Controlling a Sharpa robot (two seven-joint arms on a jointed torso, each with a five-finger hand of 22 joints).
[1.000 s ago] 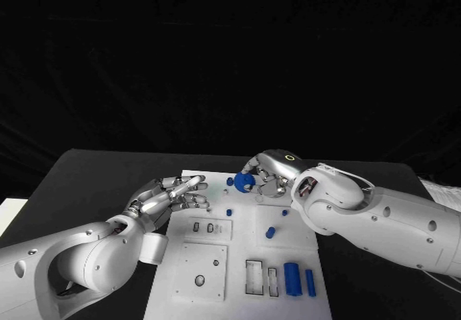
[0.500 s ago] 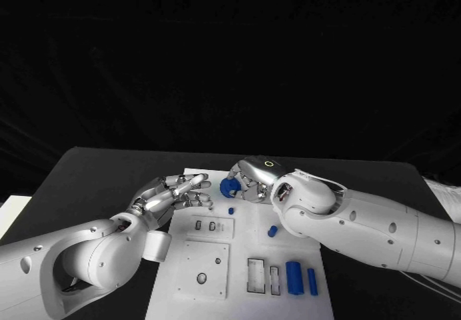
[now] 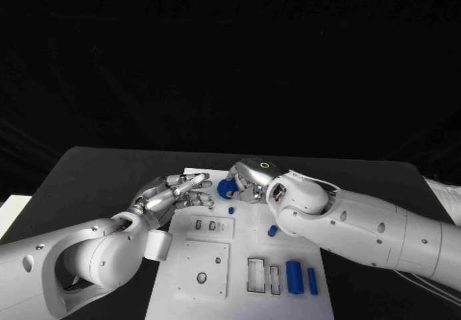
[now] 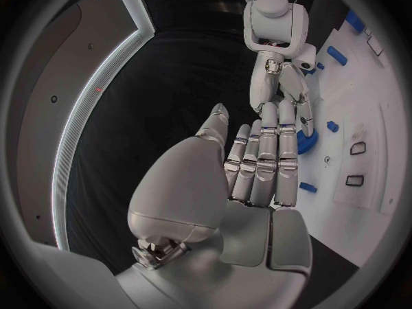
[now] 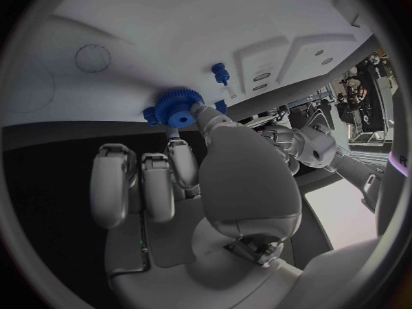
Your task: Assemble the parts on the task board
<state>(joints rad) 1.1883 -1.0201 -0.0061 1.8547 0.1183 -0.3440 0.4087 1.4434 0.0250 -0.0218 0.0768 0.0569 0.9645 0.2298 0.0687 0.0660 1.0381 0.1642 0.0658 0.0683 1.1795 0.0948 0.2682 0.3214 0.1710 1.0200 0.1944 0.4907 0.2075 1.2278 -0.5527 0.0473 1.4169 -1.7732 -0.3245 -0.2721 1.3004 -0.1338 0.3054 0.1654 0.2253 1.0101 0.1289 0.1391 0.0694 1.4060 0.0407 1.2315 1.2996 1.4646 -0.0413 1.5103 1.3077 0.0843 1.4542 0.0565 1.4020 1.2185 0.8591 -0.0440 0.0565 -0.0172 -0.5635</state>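
A blue gear (image 3: 224, 190) sits at the far end of the task board (image 3: 240, 267), pinched in the fingers of the right hand (image 3: 248, 179). Just beside the gear, the left hand (image 3: 178, 193) hovers over the board's far left edge, its fingers apart and holding nothing. Nearer on the board lie a small blue peg (image 3: 230, 210) and blue cylinders (image 3: 300, 278). The board rests on the black counter (image 3: 86, 180).

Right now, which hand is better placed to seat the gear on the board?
Right. The right hand already holds the gear at its fingertips, just over the board. The left hand holds nothing, fingers apart beside it.
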